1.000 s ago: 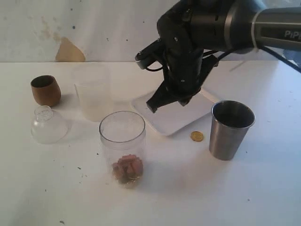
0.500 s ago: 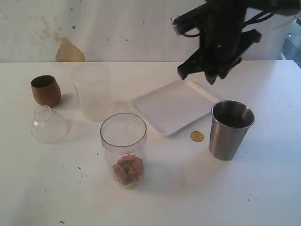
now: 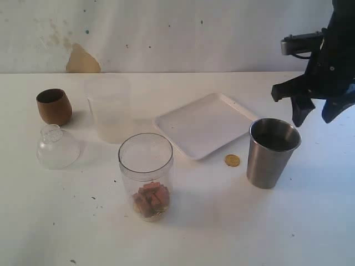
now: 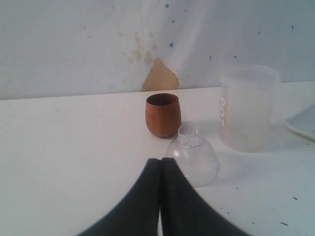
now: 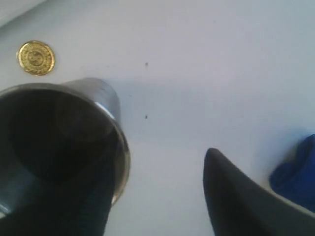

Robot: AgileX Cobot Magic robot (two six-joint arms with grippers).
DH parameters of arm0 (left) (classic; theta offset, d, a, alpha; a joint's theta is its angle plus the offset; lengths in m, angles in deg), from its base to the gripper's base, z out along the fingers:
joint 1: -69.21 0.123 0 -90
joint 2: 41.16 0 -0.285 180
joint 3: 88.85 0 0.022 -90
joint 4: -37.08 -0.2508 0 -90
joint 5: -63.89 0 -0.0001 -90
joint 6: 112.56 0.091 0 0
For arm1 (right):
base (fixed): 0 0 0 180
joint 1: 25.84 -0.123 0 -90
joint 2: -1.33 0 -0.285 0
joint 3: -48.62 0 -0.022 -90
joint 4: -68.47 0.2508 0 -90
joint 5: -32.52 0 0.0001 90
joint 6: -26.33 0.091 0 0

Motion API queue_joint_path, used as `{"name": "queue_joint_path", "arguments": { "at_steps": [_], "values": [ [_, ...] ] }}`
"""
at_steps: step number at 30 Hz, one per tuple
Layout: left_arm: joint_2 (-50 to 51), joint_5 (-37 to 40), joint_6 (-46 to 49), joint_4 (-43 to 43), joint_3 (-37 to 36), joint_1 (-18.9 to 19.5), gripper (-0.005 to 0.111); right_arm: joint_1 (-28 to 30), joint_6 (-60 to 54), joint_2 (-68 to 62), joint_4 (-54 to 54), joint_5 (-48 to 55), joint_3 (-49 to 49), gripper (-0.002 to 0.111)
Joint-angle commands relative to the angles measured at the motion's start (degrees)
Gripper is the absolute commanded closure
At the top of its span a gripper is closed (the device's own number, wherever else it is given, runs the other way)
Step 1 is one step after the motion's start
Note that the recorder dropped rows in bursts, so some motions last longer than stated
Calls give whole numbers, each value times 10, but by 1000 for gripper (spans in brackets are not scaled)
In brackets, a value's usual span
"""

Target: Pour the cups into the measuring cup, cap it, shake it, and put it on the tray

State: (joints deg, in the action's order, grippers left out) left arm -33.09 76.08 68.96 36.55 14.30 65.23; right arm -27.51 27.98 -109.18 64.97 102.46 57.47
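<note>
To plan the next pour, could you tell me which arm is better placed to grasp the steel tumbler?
Right. The right gripper, open, hangs close by the steel tumbler; the left gripper is shut, well away from the wooden cup.

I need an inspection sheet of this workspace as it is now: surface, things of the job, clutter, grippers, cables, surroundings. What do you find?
Surface: white table with a few dark specks.
Job's things: wooden cup upright, far left. Steel tumbler upright, right of the tray, which holds nothing. Measuring cup upright and uncapped, with brownish pieces at its bottom. Dome lid lies on the table.
Clutter: frosted cup; gold coin beside the tray.
Grippers: left gripper has its fingers shut and holds nothing. Right gripper is open and holds nothing, near the tumbler.
Cables: nothing seen.
Surroundings: white wall with a brown patch.
</note>
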Motion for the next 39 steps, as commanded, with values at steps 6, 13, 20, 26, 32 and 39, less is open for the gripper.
{"name": "queue_joint_path", "arguments": {
  "at_steps": [6,13,20,26,32,39],
  "values": [
    [-3,-5,-1,5,-4,-3,107,5,-29,-30,35,0,-16,61],
    [-3,-5,-1,5,-4,-3,107,5,-29,-42,35,0,-16,84],
    [-3,-5,-1,5,-4,-3,107,5,-41,-42,35,0,-16,108],
    [-3,-5,-1,5,-4,-3,107,5,-41,-42,35,0,-16,108],
    [-3,-5,-1,5,-4,-3,107,24,-41,-42,35,-6,-16,108],
    [-3,-5,-1,5,-4,-3,107,56,-41,-42,35,-7,-16,108]
  ]
}}
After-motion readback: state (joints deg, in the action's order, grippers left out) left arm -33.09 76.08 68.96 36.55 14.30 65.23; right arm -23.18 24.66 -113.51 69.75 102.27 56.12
